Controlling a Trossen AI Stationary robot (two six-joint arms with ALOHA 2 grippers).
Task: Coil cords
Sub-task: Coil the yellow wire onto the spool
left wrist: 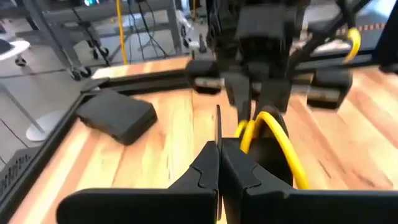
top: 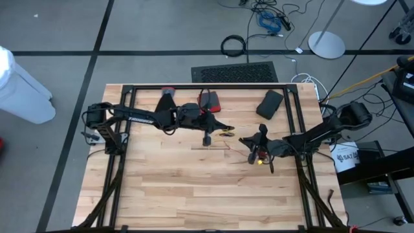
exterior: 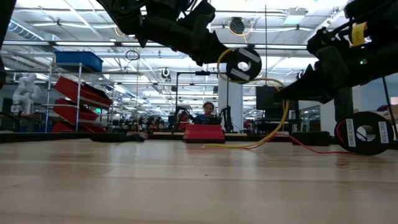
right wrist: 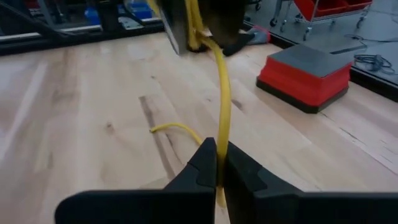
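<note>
A: Item one, nearest the lens in the right wrist view: the right gripper [right wrist: 217,163], two dark fingers pressed together, pinching the long thin yellow cord [right wrist: 222,102].

B: Location of that cord?

A: It rises in a slack curve from the pinch toward the left arm's gripper. A loose yellow tail [right wrist: 176,129] lies curled on the pale wooden plank table [right wrist: 74,106], beside the pinch. In the low view the cord [exterior: 283,124] hangs in a curve down to the tabletop.

B: Item two?

A: The left gripper [left wrist: 219,163], dark fingers shut. The yellow cord [left wrist: 280,140] loops at its fingertips; whether the fingers actually clamp it cannot be told. From above, this gripper [top: 207,138] hovers over the table's middle, the right gripper [top: 253,157] near it on the side away from the flat red box.

B: Landmark entry, please.

A: The flat red box with grey top [right wrist: 306,74], resting on the table at its far edge. The left gripper is just in front of the box [top: 209,100].

B: Other stock?

A: A flat black rectangular case [top: 270,103], lying on the table beside the red box, well apart from both grippers. A small yellow-tipped piece [top: 259,155] shows at the right gripper.
</note>
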